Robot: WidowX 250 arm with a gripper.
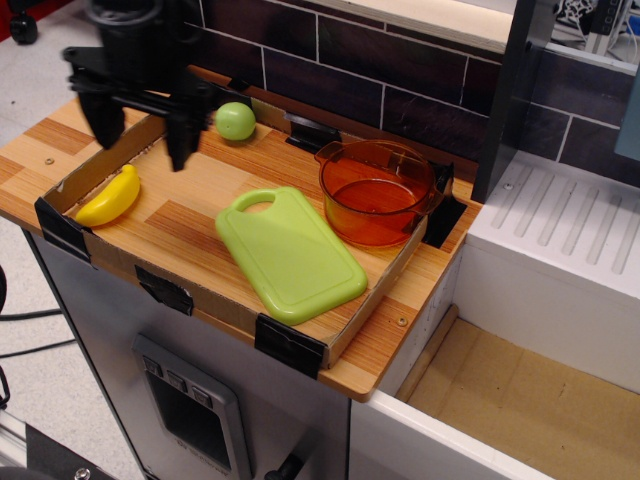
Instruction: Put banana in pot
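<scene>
The banana (109,196) lay at the left end of the tray (300,345), well apart from the pot (377,193). The gripper (140,133) hung above the tray near the banana, its fingers spread wide and holding nothing.

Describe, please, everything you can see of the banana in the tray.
The banana is a small curved yellow toy, smooth and glossy like plastic, whole, with a blunt tip at each end. It lies flat on the wooden floor of the tray, in its left corner beside the cardboard wall, its upper end pointing up and right. Nothing grips it: the hand hangs open above and just behind it, apart from it. It sits far left of the pot.
</scene>
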